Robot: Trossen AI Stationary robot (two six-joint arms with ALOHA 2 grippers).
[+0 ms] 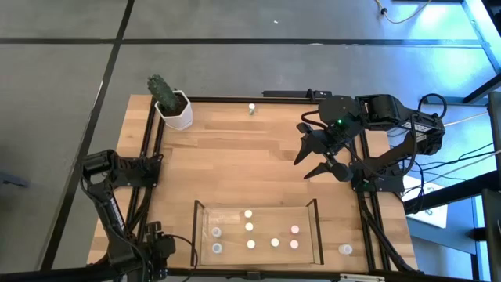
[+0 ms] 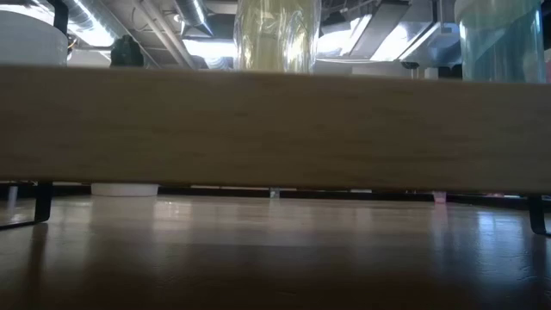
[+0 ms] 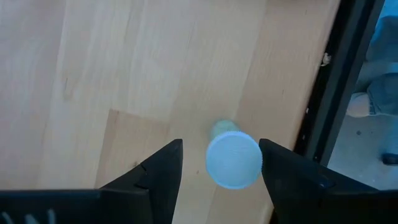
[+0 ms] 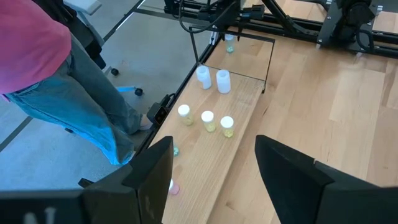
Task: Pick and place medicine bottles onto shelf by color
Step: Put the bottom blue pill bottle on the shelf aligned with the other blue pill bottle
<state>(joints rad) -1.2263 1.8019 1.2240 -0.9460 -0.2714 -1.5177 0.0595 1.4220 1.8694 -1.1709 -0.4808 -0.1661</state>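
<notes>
**Medicine bottles, sorting to shelf: part done.**

**High view.**
- Medicine bottles [image 1: 250, 227]: eight stand inside the shelf [image 1: 317, 233], at the near edge of the desk [image 1: 235, 157]. The pinkish pair sits at its right end and the pale ones lie mid and left.
- Far bottle [image 1: 251, 109]: alone at the far edge, well apart from the shelf.
- Stray bottle [image 1: 345, 250]: on the desk just outside the shelf's right wall.
- Cactus pot [image 1: 174, 106]: far left corner.
- Right tool [image 1: 301, 169]: over the right middle of the desk, fingers wide, nothing in them.
- Left arm [image 1: 117, 172]: folded at the left edge.

**Low view.**
- Largely blocked by a broad wooden band, most likely the shelf's floor edge.
- Clear bottle [image 2: 277, 34]: above the band.
- Below the band there are only faint shapes far off.

**Left wrist view.**
- Left tool [image 3: 221, 144]: fingers spread over the desk beside the black frame [image 3: 323, 112].
- Pale-capped bottle [image 3: 234, 160]: upright on the desk, between the fingers in the picture. A gap shows on one side, so it is not gripped.

**Right wrist view.**
- Right tool [image 4: 212, 142]: wide and empty, facing the shelf.
- A person in a pink top [image 4: 31, 37] stands beyond the desk.

**Step in hand (judged).**
- Between placements, with the loose bottles left to fetch.
- The next move calls for lowering an open tool squarely over one tiny cap and closing gently, since these would tip easily.
- The bottle then goes down beside its own colour, clear of its neighbours.
</notes>
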